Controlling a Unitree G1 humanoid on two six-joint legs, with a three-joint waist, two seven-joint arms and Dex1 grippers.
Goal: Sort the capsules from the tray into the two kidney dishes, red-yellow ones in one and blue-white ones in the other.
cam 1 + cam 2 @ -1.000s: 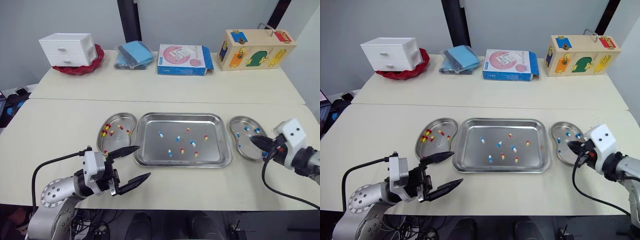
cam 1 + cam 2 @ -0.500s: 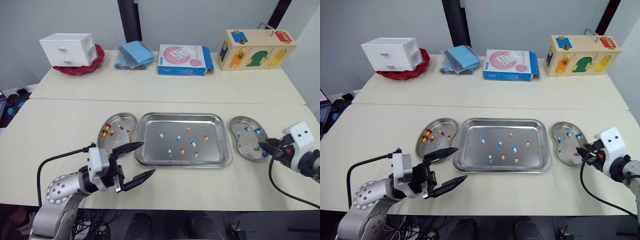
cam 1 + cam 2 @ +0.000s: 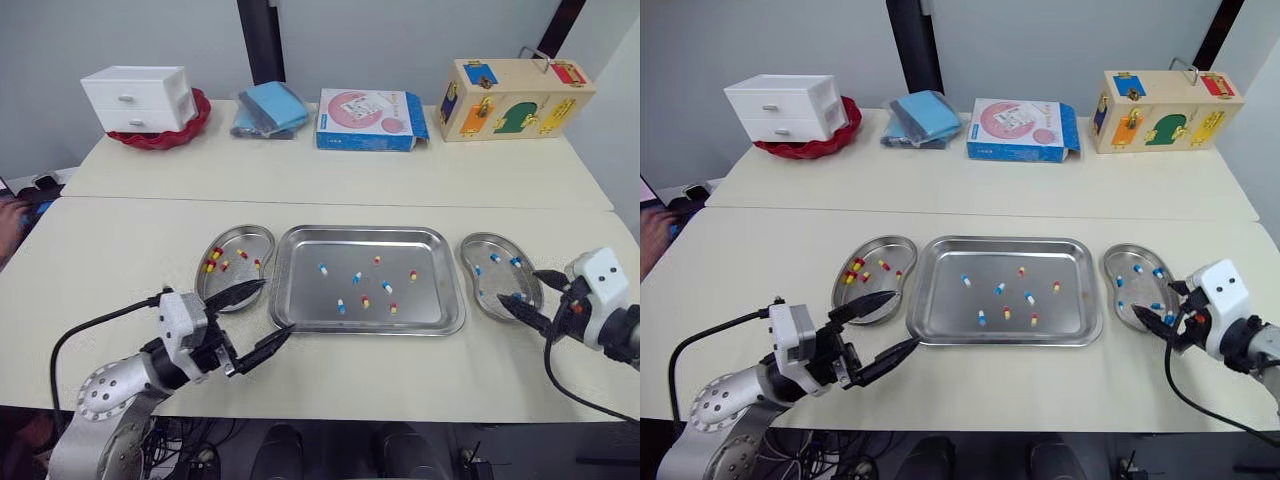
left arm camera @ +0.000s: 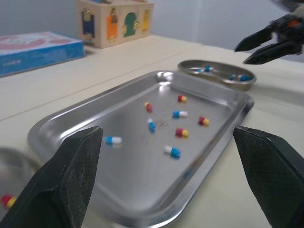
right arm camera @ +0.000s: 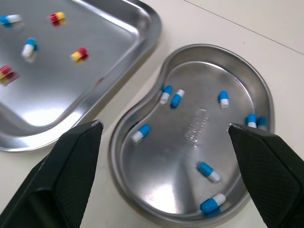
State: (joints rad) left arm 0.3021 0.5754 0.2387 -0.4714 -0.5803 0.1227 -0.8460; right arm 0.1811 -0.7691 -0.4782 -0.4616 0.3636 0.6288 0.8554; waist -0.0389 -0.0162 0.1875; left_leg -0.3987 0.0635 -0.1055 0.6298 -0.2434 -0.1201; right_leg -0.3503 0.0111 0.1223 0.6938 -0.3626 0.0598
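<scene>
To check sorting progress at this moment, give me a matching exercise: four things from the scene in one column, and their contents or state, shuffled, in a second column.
Things:
1. left kidney dish
2. right kidney dish
3. tray
4. right gripper

Contents or state:
A. red-yellow capsules and blue-white capsules mixed
B. open, holding nothing
C. blue-white capsules only
D. red-yellow capsules only

Pairs: 1-D, 2-C, 3-A, 4-B.
</scene>
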